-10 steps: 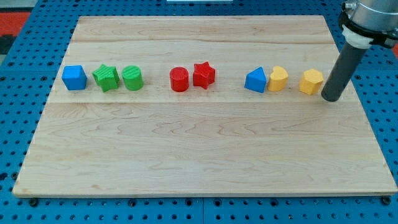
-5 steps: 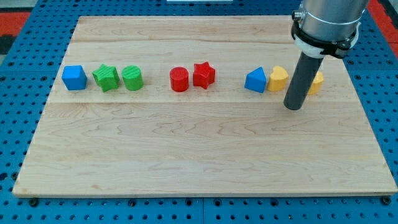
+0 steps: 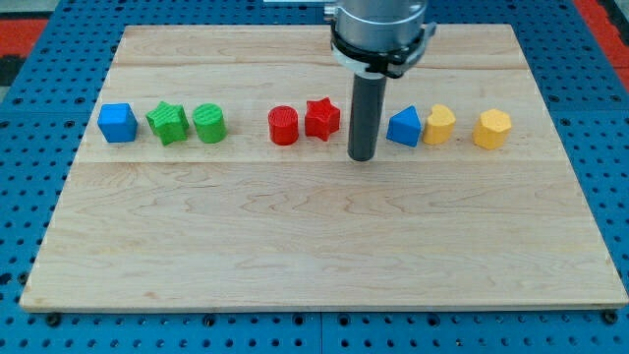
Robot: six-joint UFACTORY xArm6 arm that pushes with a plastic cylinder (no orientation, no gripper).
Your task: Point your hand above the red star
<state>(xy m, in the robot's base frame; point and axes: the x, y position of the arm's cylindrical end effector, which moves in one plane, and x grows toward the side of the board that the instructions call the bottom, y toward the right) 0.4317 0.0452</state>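
The red star (image 3: 321, 118) sits on the wooden board (image 3: 314, 246) near the middle of a row of blocks, touching or nearly touching the red cylinder (image 3: 283, 125) on its left. My tip (image 3: 362, 156) rests on the board just to the right of the red star and slightly below it, between the star and the blue block (image 3: 403, 128). The rod stands upright and touches neither block.
A blue cube (image 3: 117, 122), a green star (image 3: 168, 123) and a green cylinder (image 3: 208, 123) lie at the row's left. Two yellow blocks (image 3: 439, 125) (image 3: 492, 129) lie at the right. Blue pegboard surrounds the board.
My tip has slid left along the board, from beside the rightmost yellow block, past both yellow blocks and the blue block, to just right of the red star. No block has moved.
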